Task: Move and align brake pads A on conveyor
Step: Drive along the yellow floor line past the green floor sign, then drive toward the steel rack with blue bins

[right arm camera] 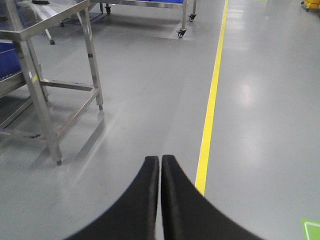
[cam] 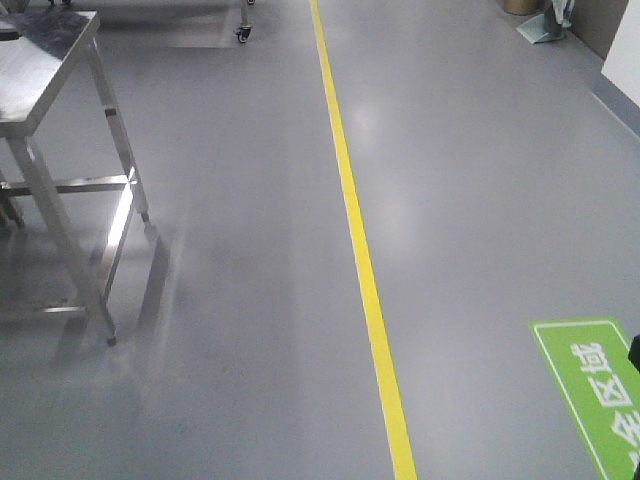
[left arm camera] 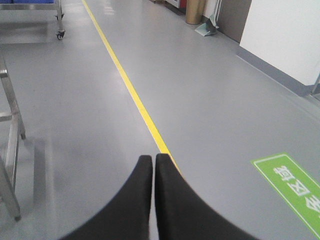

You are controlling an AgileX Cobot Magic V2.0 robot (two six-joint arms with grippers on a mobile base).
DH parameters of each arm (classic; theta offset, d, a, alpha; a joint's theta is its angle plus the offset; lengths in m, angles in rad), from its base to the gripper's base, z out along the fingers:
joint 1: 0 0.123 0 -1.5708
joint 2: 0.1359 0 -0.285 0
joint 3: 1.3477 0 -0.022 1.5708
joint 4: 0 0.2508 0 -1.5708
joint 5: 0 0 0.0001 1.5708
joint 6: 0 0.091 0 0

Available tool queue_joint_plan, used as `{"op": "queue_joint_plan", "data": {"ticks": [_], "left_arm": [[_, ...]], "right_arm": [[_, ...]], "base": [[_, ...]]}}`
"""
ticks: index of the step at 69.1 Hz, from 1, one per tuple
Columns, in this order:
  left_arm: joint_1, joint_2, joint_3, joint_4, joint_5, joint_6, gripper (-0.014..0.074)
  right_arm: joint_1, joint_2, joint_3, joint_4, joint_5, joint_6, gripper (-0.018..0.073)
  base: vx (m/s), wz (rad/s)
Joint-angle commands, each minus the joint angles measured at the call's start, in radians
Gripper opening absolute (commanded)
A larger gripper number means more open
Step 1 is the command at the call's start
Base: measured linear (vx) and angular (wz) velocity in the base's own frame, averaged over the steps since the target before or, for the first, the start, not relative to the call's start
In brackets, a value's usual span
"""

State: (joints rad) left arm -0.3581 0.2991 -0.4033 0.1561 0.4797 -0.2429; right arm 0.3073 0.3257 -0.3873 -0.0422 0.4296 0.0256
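The steel table is cut off at nine o'clock, the green floor sign at four o'clock; the left gripper blurs out toward six o'clock.

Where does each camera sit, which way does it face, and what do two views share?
Front: high on the robot, facing forward and down at the grey floor; the right gripper's tip shows at the right edge.
Left wrist: behind the left jaws, shut at the bottom, facing along the yellow line.
Right wrist: behind the right jaws, shut, facing the steel table.
Shared: front and left wrist both show the green floor sign.
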Motion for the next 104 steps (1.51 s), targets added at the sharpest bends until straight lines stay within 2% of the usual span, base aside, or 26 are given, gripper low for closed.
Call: {"op": "queue_joint_plan", "data": {"ticks": [1,104], "left_arm": [[-0.002,0.007,-0.025,0.004,-0.07,-0.003,-0.0006],[-0.002,0.007,-0.025,0.004,-0.07,-0.003,-0.0006]], "right_arm": [[0.002,0.009,-0.027,-0.009,-0.072,-0.001,-0.0006],[0.002,0.009,-0.027,-0.009,-0.072,-0.001,-0.0006]], "base": [[0.6,0.0],[0.56,0.0]]}}
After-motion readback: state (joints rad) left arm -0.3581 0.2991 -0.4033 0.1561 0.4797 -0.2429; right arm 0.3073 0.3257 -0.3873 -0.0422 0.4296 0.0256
